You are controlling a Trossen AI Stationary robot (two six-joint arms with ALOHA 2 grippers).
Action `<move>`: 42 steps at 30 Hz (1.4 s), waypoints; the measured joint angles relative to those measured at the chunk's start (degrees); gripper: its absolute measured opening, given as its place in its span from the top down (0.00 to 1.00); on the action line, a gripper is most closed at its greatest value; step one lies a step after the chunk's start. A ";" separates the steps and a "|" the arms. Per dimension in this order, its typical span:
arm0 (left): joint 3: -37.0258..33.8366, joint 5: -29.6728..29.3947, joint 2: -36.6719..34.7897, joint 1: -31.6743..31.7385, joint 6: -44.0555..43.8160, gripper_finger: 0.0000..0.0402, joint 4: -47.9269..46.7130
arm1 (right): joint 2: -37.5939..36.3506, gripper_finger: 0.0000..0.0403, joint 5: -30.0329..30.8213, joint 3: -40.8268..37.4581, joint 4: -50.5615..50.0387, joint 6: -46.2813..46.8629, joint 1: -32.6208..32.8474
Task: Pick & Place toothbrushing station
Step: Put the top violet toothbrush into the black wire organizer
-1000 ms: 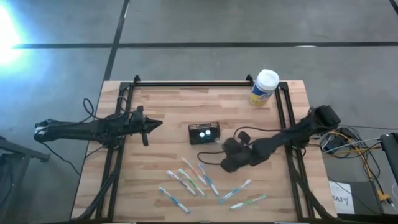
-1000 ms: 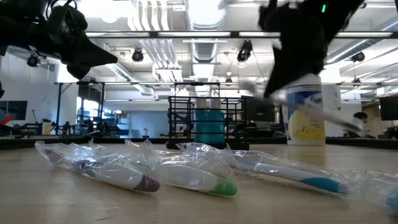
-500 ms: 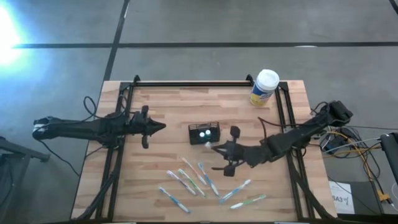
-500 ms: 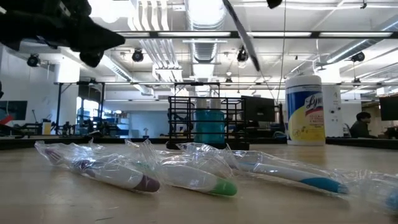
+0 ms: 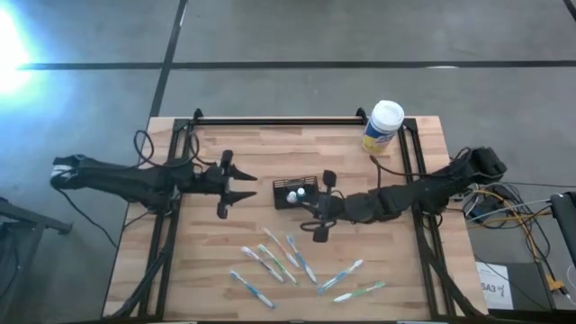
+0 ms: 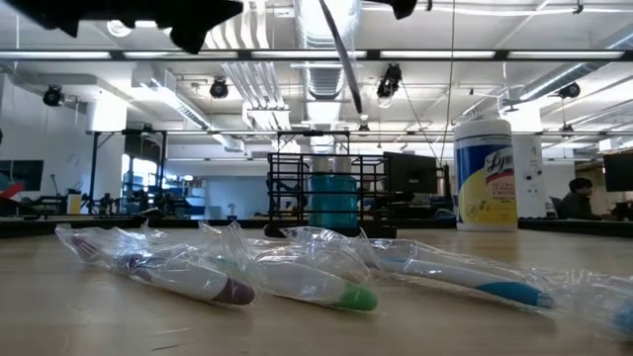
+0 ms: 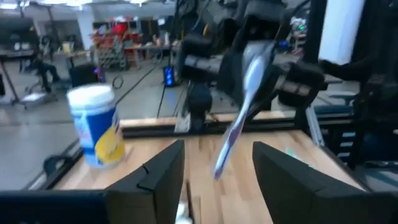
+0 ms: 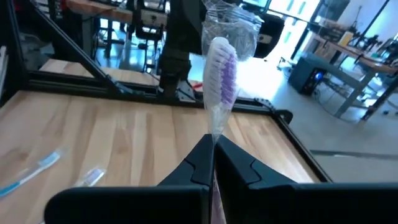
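The toothbrushing station, a small black slotted box, stands on the wooden table with two white-tipped things in it; it also shows in the low view. My right gripper hovers just right of it, shut on a wrapped toothbrush with purple bristles. In the left wrist view the toothbrush slants down from that gripper. My left gripper hangs open to the station's left, its fingers level and pointing at the right gripper, with nothing between them. My right gripper pinches the toothbrush's neck just below the head between its two shut fingers. The head and its clear wrapper stick out past the fingertips. The brush is lifted clear of the table. The fingers hide the rest of the handle in this view.
Several wrapped toothbrushes lie loose on the near half of the table, close in the low view. A yellow canister with a white cap stands at the far right corner. Black frame rails run along the far and side edges.
My right gripper has risen from the near-side toothbrushes and gone toward the station, rolling its wrist; the toothbrush came up with it, clear of the table. My left gripper has risen, moved right toward the station and opened.
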 joint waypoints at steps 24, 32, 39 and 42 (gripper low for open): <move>17.43 3.19 21.82 -1.16 0.20 0.53 5.32 | -0.10 0.98 -2.36 0.15 5.66 -3.68 -2.72; 18.58 3.16 24.50 -1.16 0.60 0.53 5.06 | -0.09 0.98 -2.38 0.15 6.91 -3.68 -2.65; 19.20 3.13 24.18 -1.16 2.00 0.66 4.97 | -0.09 0.98 -2.49 0.15 6.78 -3.68 -2.65; 19.20 3.10 23.22 -1.16 2.16 0.78 5.28 | -0.09 0.98 -2.49 0.15 6.79 -3.72 -2.67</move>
